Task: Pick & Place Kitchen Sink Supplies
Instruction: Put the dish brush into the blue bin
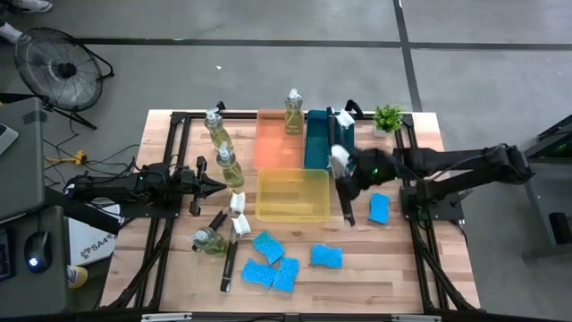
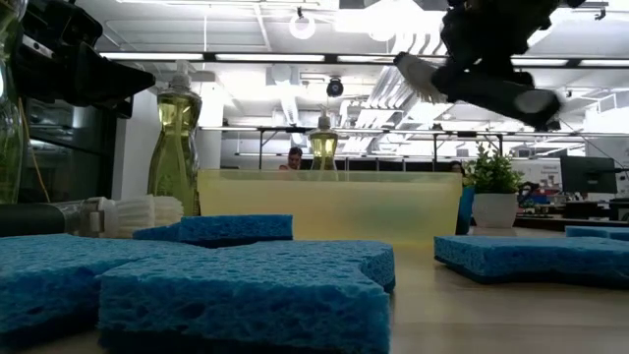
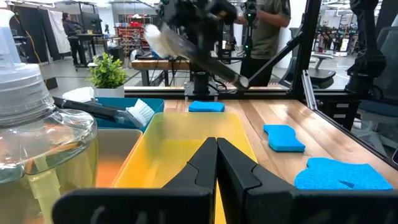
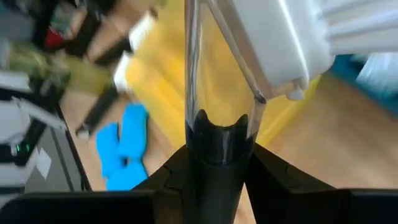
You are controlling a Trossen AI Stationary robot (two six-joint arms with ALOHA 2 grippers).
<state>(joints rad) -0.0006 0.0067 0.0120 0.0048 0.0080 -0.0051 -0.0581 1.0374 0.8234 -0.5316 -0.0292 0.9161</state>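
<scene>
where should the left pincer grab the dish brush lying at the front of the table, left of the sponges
Best guess: grip the dish brush on the bare black handle, around its middle, coming straight down from above with the fingers spanning its narrow width. It lies flat, running front to back; its white head crowds a soap bottle, while the lower handle lies clear of the blue sponges.

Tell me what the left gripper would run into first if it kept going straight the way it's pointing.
Probably the right arm or the brush it holds: the shut left gripper points nearly level that way, across the yellow tray. It is high enough to pass over the tray's rim.

Porous blue sponges [image 2: 246, 280]; translucent plastic yellow tray [image 1: 292, 195]; wood table [image 1: 384, 259].
</scene>
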